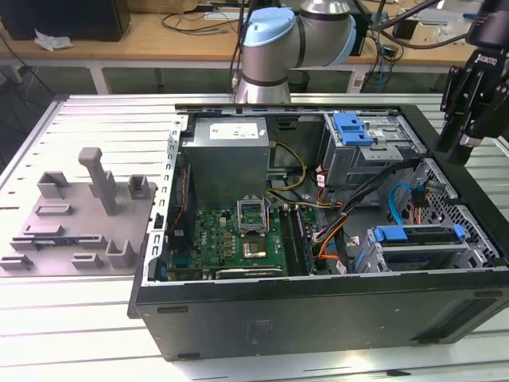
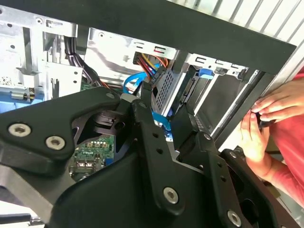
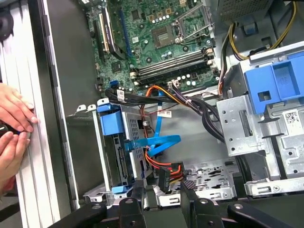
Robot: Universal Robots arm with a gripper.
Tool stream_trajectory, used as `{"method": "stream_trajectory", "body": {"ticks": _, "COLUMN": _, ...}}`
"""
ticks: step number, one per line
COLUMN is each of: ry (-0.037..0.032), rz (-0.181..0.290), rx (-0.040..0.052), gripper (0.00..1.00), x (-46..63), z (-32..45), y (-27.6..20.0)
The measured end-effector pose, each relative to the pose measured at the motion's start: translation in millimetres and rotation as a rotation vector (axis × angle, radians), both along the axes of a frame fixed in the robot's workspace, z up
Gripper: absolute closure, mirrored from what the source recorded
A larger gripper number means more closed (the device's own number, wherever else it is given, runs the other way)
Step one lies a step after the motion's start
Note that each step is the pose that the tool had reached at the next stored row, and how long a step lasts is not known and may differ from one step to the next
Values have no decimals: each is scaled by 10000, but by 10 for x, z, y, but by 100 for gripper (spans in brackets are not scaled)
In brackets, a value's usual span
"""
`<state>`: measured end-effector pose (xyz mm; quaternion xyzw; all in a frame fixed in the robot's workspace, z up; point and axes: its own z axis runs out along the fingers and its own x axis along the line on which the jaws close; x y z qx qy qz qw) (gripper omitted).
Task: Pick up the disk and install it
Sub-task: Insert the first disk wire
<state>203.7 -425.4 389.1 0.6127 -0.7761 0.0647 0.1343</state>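
At the near corner of the open black computer case (image 1: 318,306), on the exterior view's right, we find the disk (image 1: 417,253). It is a flat silver metal drive in a blue plastic bracket, and it sits in the lower grey bay, not in the tool. The black two-fingered gripper (image 3: 161,194) hovers over the case's right edge, farther back than that corner, with its fingers spread apart and nothing between them.

We judge the disk to be stiff, dense for its size and sensitive to knocks. Its smooth metal faces look slippery, and the bracket is probably the more flexible part. The long side edges, where bracket and metal meet, look like the soundest hold, while the flat faces are best left alone.

Several things crowd the bay. A flat light-blue data cable (image 3: 159,142) loops just beside it, and a bundle of black cables (image 3: 202,107) crosses toward the green motherboard (image 1: 238,239). The blue plastic latch on its grey metal cage (image 1: 354,127) stands near. A person's hands (image 3: 14,126) are at the table's edge, across a strip of table from the case.
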Motion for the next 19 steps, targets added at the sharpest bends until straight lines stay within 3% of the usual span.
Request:
{"method": "stream_trajectory", "body": {"ticks": 2, "ry": 72, "rz": -8, "rx": -75, "gripper": 56, "x": 5, "z": -21, "y": 6}}
{"method": "stream_trajectory", "body": {"ticks": 6, "ry": 154, "rz": -28, "rx": -159, "gripper": 56, "x": 6, "z": -60, "y": 6}}
{"method": "stream_trajectory", "body": {"ticks": 11, "ry": 277, "rz": -47, "rx": -220, "gripper": 56, "x": 51, "z": -126, "y": 7}}
{"method": "stream_trajectory", "body": {"ticks": 13, "ry": 369, "rz": -54, "rx": -301, "gripper": 56, "x": 61, "z": -151, "y": 7}}
{"method": "stream_trajectory", "body": {"ticks": 15, "ry": 461, "rz": -58, "rx": -450, "gripper": 56, "x": 67, "z": -181, "y": 9}}
{"method": "stream_trajectory", "body": {"ticks": 19, "ry": 493, "rz": -60, "rx": -517, "gripper": 56, "x": 70, "z": -220, "y": 23}}
